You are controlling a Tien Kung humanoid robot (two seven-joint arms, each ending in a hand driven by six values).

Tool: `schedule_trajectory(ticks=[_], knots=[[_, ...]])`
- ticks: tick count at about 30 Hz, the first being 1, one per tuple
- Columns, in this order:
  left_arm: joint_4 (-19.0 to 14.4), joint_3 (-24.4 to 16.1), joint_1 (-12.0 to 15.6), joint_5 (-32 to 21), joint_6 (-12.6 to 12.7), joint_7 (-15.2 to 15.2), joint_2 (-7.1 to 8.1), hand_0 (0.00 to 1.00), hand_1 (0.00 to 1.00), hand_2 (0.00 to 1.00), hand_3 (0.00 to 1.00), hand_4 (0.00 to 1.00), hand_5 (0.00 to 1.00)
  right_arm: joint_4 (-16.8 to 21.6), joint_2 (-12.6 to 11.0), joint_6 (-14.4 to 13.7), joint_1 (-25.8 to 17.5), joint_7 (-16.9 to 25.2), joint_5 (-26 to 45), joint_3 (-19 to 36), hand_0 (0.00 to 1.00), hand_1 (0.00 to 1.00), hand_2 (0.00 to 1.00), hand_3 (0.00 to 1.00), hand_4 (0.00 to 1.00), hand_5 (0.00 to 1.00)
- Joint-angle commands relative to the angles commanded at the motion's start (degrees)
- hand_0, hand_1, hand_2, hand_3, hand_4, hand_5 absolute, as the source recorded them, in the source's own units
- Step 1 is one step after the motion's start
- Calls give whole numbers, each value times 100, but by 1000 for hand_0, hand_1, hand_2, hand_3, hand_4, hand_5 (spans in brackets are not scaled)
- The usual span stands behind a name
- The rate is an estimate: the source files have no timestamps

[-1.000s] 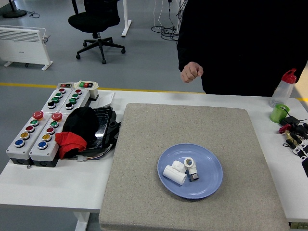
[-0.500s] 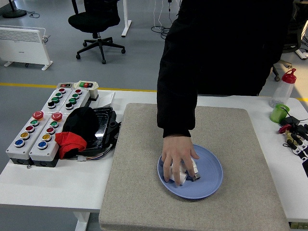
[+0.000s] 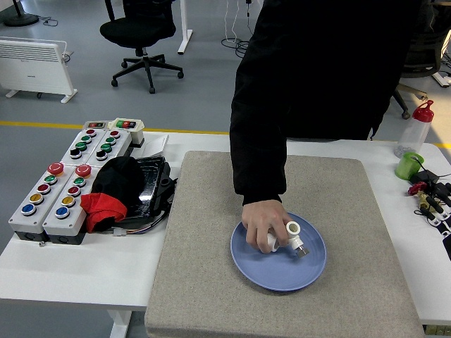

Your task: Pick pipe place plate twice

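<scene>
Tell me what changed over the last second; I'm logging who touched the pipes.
The person's hand came down from the table's far side onto the blue plate and closed on the white pipe fittings, lifting them. The plate, grey mat and button boxes stayed put. No robot arm appeared.

Worktop (image 3: 84, 271), white, carrying a grey mat (image 3: 211, 282). Blue plate (image 3: 282, 271) on the mat, right of centre. Person's hand (image 3: 262, 224), in a black sleeve (image 3: 257, 141), closed around white pipe fittings (image 3: 290, 236) above the plate. Button boxes (image 3: 53, 190) at left; red-and-black cloth (image 3: 106, 201) just beside them. Green cup (image 3: 409, 166) and red-capped bottle (image 3: 417, 127) at far right.
</scene>
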Motion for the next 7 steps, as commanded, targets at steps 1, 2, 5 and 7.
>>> schedule_trajectory(ticks=[1, 2, 5, 7], knots=[[0, -6, 5, 13, 0, 4, 0, 727, 773, 740, 699, 447, 998, 0, -1, -5, -4, -1, 2, 0, 770, 731, 773, 758, 524, 662], [0, -10, 10, 21, 0, 6, -1, 727, 773, 740, 698, 445, 998, 0, -3, -8, -8, -1, 4, 0, 770, 730, 773, 758, 524, 661], [0, -21, 23, 42, -2, 11, -1, 727, 773, 740, 698, 445, 998, 1, -7, -12, -18, -2, 8, -4, 770, 730, 773, 758, 524, 661], [-2, -32, 30, 67, -2, 19, -2, 727, 773, 740, 698, 445, 998, 0, -8, -16, -23, -2, 11, -8, 770, 730, 773, 758, 524, 661]])
